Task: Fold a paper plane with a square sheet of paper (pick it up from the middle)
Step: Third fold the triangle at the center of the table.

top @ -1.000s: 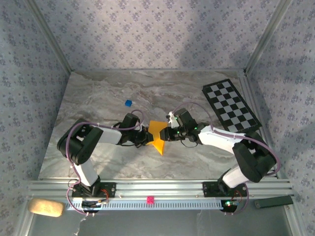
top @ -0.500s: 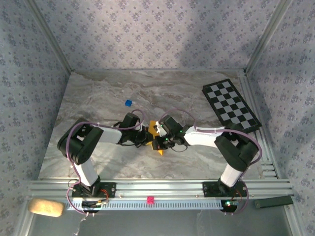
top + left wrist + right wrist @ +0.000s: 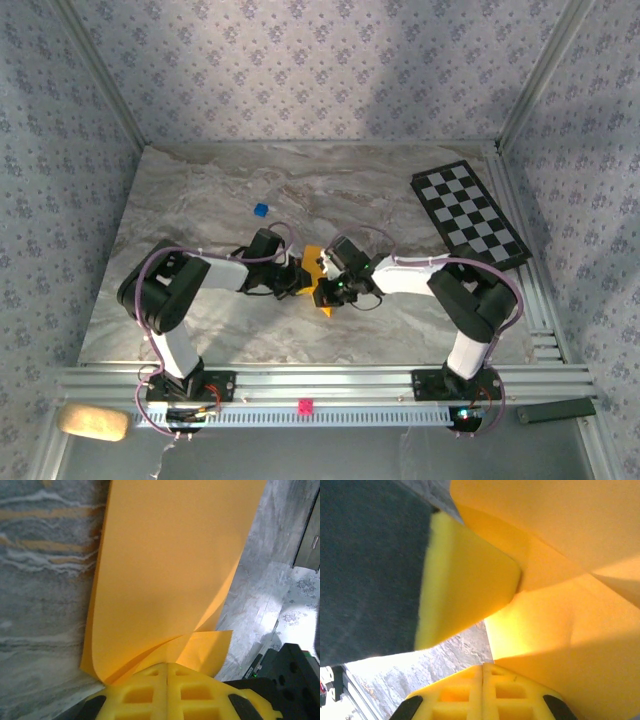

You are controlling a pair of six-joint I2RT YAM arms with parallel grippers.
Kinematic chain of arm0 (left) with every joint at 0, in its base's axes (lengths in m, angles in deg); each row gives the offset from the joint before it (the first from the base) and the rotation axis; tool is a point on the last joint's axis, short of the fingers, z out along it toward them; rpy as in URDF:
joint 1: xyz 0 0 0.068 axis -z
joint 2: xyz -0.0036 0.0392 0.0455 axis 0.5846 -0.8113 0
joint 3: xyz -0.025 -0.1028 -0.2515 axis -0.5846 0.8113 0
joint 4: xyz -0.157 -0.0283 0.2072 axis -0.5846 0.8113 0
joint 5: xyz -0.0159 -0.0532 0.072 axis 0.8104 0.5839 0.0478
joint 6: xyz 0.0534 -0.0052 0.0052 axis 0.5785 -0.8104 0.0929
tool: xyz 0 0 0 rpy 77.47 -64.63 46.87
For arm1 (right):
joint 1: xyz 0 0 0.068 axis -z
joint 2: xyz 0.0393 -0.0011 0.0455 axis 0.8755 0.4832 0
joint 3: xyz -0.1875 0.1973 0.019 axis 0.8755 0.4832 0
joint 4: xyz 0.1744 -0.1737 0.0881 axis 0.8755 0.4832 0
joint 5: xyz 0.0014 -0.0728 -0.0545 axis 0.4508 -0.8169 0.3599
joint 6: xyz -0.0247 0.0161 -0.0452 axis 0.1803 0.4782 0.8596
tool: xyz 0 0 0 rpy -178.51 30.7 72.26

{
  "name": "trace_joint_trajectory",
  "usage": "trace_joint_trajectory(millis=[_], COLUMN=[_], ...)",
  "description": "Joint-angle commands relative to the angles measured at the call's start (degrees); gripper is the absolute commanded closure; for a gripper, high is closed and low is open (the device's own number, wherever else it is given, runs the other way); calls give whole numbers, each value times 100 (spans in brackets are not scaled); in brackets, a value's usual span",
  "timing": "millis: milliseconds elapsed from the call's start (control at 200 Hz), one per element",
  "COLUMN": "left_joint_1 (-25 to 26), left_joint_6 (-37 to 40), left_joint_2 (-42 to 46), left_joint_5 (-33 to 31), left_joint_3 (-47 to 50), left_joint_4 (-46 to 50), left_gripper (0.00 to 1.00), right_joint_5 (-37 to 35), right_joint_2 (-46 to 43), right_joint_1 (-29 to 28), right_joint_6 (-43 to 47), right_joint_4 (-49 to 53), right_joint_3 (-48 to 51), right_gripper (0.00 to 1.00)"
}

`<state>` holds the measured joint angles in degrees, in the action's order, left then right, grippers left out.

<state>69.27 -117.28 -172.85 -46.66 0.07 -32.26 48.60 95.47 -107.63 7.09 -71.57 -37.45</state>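
The square sheet of paper is a small creased orange-yellow shape at the table's middle, mostly covered by both grippers; one pointed corner pokes out toward the near edge. My left gripper comes in from the left and is shut on the sheet's edge. In the left wrist view the folded layers curl up and away from the closed left gripper. My right gripper reaches in from the right, shut, its tips against the paper. In the right wrist view the right gripper sits just below the left gripper's yellow fingers.
A black-and-white checkered board lies at the back right. A tiny blue cube sits behind the left arm. The marble table is bounded by patterned walls and a metal rail at the near edge.
My right gripper has closed and moved left onto the paper, right up against the left gripper, so less of the paper shows from above. The left arm has stayed put.
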Motion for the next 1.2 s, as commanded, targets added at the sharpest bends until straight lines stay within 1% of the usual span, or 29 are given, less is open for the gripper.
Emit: trace_joint_trajectory(millis=[0, 250, 575, 835, 1000, 1199], left_joint_1=[78, 80, 82, 69, 64, 61], left_joint_6=[179, 196, 196, 209, 135, 77], left_joint_2=[-437, -487, -542, -595, -586, -534], left_joint_5=[-501, -510, -556, -536, -513, -522], left_joint_3=[-24, -59, -70, -108, -95, -69], left_joint_4=[252, 306, 431, 462, 361, 344], left_gripper=[100, 100, 100, 100, 100, 100], right_joint_5=[3, 59, 39, -65, -163, -203], right_joint_2=[-44, -157, -452, -788, -966, -1486], right_joint_1=[28, -30, -77, -136, -145, -78], right_joint_6=[-217, -504, -422, -410, -392, -439], right_joint_4=[3, -324, -140, 10, 185, 247], right_joint_3=[205, 535, 781, 1159, 1349, 1381], right_gripper=[95, 95, 93, 93, 93, 93])
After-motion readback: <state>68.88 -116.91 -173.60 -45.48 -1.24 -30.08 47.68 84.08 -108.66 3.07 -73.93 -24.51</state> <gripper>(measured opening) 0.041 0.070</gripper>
